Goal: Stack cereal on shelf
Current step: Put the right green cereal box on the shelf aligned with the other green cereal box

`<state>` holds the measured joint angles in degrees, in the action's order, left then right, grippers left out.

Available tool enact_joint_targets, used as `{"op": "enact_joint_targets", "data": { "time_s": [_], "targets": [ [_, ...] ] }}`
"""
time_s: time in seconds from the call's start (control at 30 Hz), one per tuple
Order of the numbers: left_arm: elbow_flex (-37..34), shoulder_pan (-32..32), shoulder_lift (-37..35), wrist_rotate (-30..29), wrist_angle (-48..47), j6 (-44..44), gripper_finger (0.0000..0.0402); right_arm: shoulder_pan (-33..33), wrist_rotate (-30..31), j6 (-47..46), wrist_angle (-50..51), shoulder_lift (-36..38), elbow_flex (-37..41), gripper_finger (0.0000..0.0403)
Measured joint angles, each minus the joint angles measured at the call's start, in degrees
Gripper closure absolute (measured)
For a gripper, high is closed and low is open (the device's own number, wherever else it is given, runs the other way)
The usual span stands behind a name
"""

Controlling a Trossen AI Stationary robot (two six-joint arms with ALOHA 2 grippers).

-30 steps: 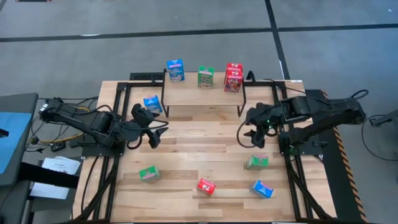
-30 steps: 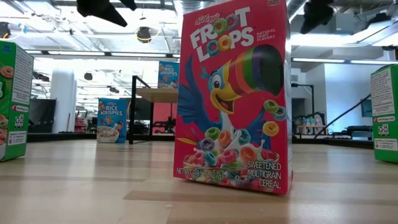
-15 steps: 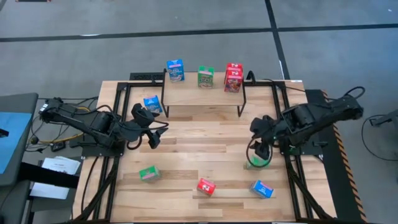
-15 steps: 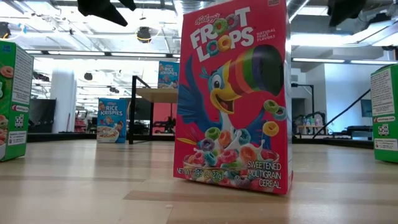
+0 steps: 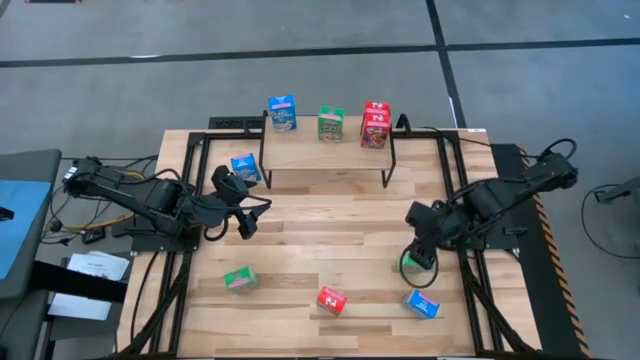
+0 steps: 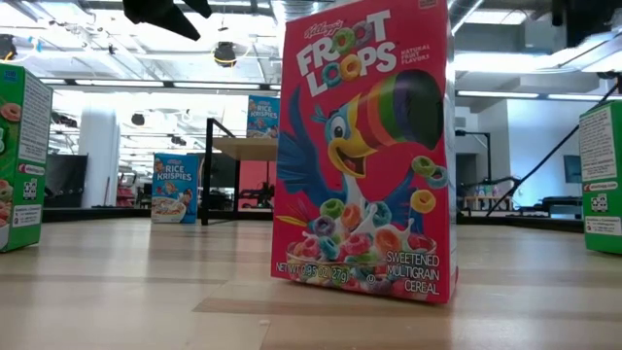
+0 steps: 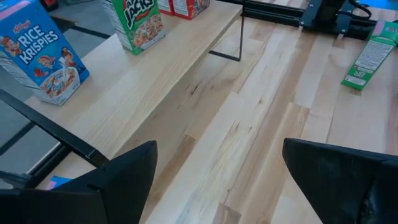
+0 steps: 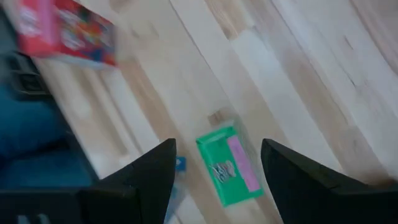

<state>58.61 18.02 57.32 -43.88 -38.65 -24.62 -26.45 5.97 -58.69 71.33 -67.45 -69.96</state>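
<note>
Right hand [image 5: 416, 262] reaches down over a green cereal box [image 8: 229, 163] — fingers spread, nothing gripped; left hand [image 5: 247, 217] open.

From overhead we look straight down on the whole worktop [image 5: 300, 230], both arms and the shelf [image 5: 325, 152] at its far edge. Our low camera sits at worktop height, very near a red box [image 6: 367, 146], facing level toward the shelf [image 6: 245, 146] and the room behind. Our left wrist camera looks obliquely along the shelf [image 7: 155, 68]. Our right wrist camera looks down, close above a green box [image 8: 227, 165], which the overhead view shares [image 5: 404, 263].
</note>
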Motion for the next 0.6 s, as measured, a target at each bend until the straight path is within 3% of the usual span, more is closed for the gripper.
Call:
{"op": "enact_joint_targets", "data": {
  "time_s": [0.6],
  "targets": [
    [0.0, 0.0, 0.0, 0.0, 0.0, 1.6, 0.0065, -8.1, -1.7, -0.1, 2.8, -12.0, 0.0, 0.0143]
  ]
}}
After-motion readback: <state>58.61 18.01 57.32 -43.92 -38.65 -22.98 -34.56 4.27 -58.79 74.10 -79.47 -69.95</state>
